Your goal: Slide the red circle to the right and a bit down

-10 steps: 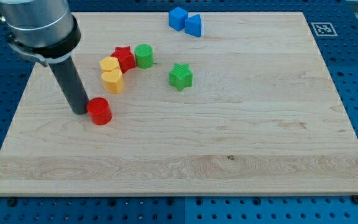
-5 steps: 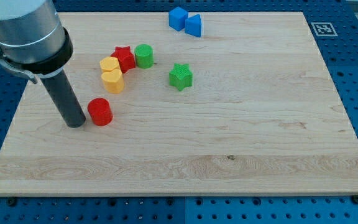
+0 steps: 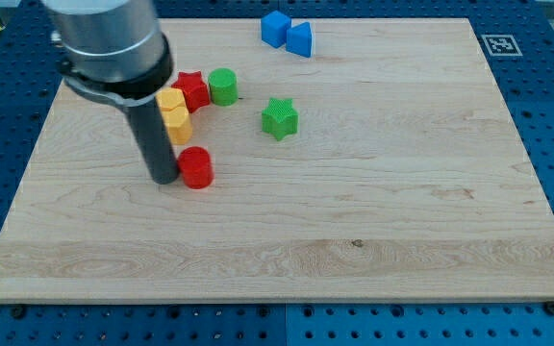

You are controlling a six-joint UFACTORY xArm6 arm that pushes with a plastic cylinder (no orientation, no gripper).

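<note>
Now, line by line:

Red circle (image 3: 197,167): a short red cylinder on the wooden board (image 3: 373,221), in the view's left half, a little above mid-height, standing flat on its round base.

My tip (image 3: 163,179): pressed against the red circle at its 9 o'clock side, touching or as good as touching; the rod rises from there toward the view's top left.

Fingers: none on this rig, so nothing opens or closes; the rod is a plain pusher and holds nothing.

Neighbours: two yellow blocks (image 3: 174,113) sit just beside the red circle at its 11 o'clock, partly hidden by the rod; a red star (image 3: 193,89) and a green circle (image 3: 223,86) lie beyond them at 12 o'clock; a green star (image 3: 279,118) stands apart at 2 o'clock; two blue blocks (image 3: 287,33) lie near the top edge.

Handling, as I judge it: small, light, rigid and not fragile; it should slide readily on the smooth wood. Its round wall will let it roll off a push that is off-centre.

Where to press: low on its wall at about 10 o'clock, through the centre, to send it toward 4 o'clock, where the board lies open.
</note>
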